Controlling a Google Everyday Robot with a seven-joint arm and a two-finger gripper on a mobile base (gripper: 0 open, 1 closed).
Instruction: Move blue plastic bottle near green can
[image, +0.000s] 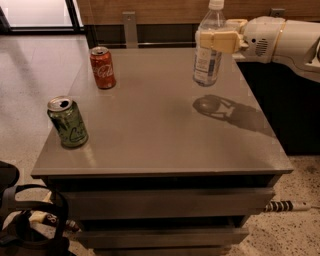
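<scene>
A grey bench (160, 135) fills the frame; at upper right a white robot arm (287, 40) reaches in from the right edge, its gripper (215, 41) clamped around the upper body of the blue plastic bottle (206, 67); the bottle is upright and held clear of the bench, its shadow (220, 107) on the surface below; the green can (68, 122) stands at centre left, well apart from the bottle; a red can (102, 67) stands at upper left.
</scene>
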